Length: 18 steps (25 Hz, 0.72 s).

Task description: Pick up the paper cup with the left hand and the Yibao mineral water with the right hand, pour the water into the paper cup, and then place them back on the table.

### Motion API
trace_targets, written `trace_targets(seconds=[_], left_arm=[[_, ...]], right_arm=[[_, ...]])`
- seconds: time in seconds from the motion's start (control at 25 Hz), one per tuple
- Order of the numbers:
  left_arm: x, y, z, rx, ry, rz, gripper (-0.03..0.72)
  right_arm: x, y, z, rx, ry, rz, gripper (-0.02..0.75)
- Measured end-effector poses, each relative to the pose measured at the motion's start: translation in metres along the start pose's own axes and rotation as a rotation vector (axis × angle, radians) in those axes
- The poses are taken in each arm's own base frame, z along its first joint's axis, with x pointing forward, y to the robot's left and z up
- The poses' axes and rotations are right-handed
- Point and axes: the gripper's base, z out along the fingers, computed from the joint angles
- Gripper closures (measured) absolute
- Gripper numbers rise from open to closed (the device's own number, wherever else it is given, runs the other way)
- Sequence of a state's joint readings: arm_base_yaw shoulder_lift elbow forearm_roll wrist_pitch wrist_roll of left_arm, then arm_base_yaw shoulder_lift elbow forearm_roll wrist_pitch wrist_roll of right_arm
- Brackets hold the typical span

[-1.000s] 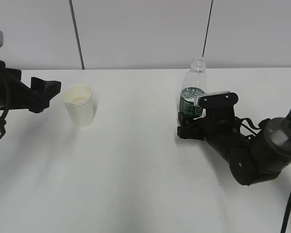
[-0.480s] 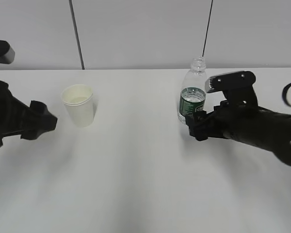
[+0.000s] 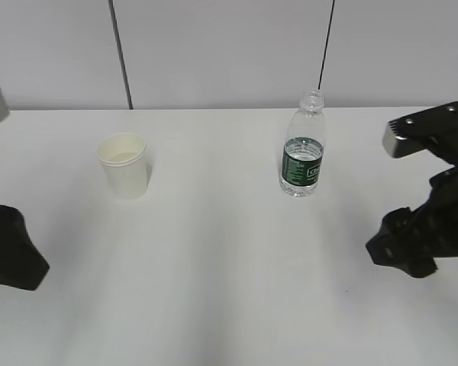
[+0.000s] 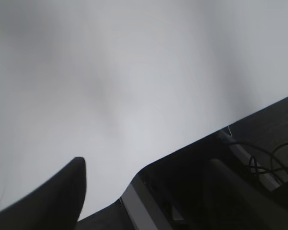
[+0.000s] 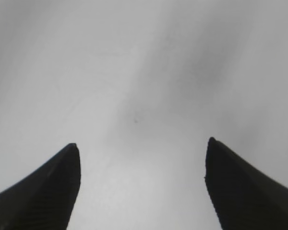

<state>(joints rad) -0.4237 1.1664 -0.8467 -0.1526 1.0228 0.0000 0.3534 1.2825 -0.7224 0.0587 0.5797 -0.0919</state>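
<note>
The paper cup stands upright on the white table at the back left. The Yibao mineral water bottle stands upright, uncapped, right of centre, with clear water up to about the top of its green label. My left gripper is well above the table at the front left, well apart from the cup. In the left wrist view it is open and empty, its right finger dim against a dark background. My right gripper is at the front right, apart from the bottle. In the right wrist view it is open over bare table.
The left wrist view shows the table's edge with a dark space and cables beyond it. A pale wall with two dark vertical lines stands behind the table. A small dark speck lies on the tabletop.
My right gripper has let go of the bottle and drawn back to the front right. My left gripper has drawn back from beside the cup to the front left. Cup and bottle stay put.
</note>
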Motion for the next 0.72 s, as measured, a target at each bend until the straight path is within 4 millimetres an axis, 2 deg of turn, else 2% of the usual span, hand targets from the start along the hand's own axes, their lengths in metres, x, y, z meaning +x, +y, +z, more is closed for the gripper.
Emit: trace_targets(seconds=[0.24,0.4,0.56,0.72], left_arm=[[0.036,-0.004,-0.054,0.012,-0.149,0.052,0.224],[0.075,-0.004,-0.080,0.008,-0.270,0.081,0.228],[0.117,-0.001,-0.087,0.004,-0.371,0.101,0.227],[0.152,0.005,-0.079,-0.012,-0.442,0.116,0.229]], right_arm=[[0.026,0.004,-0.064,-0.014,-0.001,-0.011,0.144],[0.051,0.007,-0.109,-0.016,-0.076,-0.021,0.144],[0.082,0.009,-0.147,-0.002,-0.174,-0.038,0.144],[0.113,0.008,-0.169,0.035,-0.218,-0.041,0.145]])
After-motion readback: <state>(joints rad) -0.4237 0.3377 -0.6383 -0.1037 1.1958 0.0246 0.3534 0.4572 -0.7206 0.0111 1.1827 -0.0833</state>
